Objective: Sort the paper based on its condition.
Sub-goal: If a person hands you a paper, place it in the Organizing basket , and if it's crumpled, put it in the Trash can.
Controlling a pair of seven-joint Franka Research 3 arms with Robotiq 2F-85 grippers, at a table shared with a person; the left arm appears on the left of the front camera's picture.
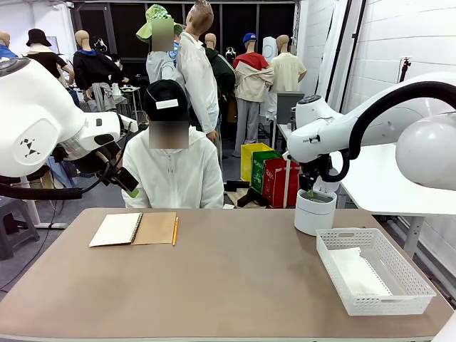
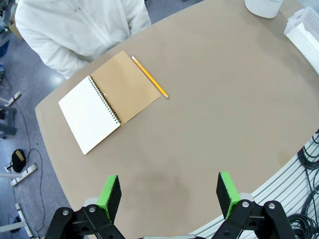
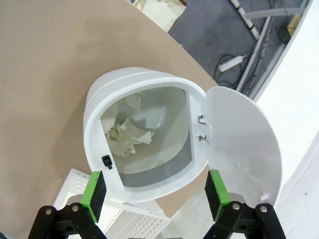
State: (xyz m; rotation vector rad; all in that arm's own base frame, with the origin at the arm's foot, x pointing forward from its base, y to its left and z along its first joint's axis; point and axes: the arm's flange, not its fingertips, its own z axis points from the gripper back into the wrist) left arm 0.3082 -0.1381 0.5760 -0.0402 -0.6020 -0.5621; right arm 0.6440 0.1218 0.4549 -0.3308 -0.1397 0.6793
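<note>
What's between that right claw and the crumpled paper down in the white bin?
Nothing visible. The right gripper hangs open straight above the bin, whose lid is swung aside, and the crumpled paper lies uncovered at the bottom.

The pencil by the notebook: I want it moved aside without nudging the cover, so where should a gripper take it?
Grip the pencil at mid-shaft from above, fingers closing across its width. It lies flat on the table, close alongside the notebook cover's edge, so the finger on that side has little room; the tip end looks freer.
</note>
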